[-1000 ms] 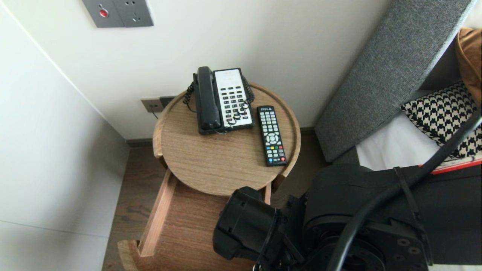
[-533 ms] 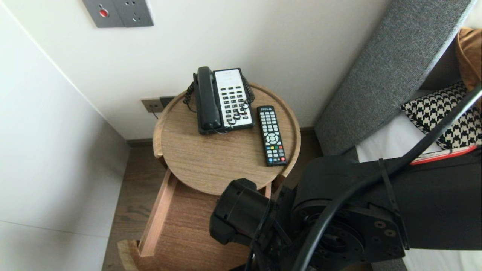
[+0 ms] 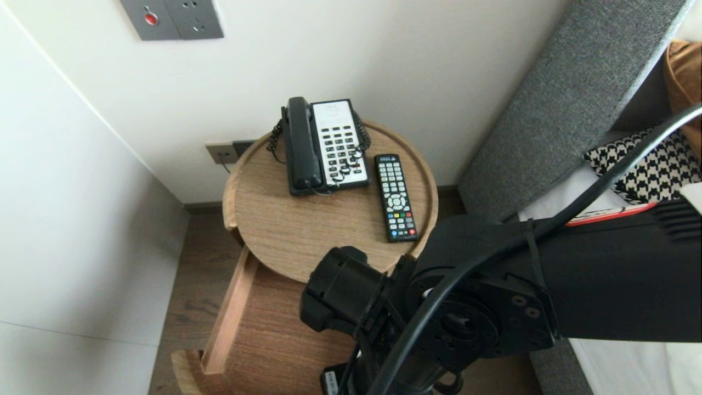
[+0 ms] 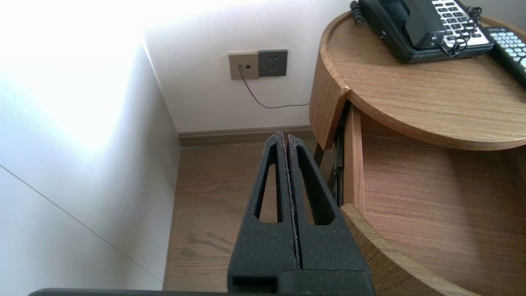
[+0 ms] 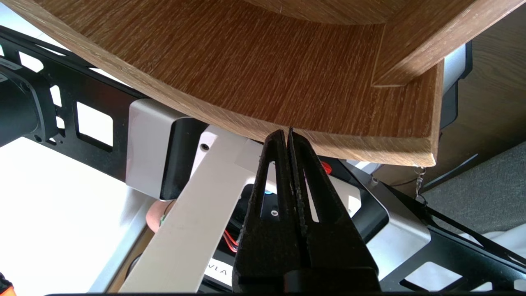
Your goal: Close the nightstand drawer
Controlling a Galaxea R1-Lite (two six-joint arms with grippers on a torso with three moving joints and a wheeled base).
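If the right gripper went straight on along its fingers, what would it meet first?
Probably the curved drawer front: the shut right gripper points at its edge; contact is unclear.

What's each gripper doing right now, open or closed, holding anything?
Left gripper: closed, empty, above the floor beside the table.
Right gripper: closed, empty, tips right at the drawer edge.

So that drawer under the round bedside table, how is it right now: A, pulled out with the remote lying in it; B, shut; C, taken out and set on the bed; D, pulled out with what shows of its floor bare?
D: the drawer stands pulled out from under the table top, its visible floor bare wood, while the remote lies up on the table top beside the phone.
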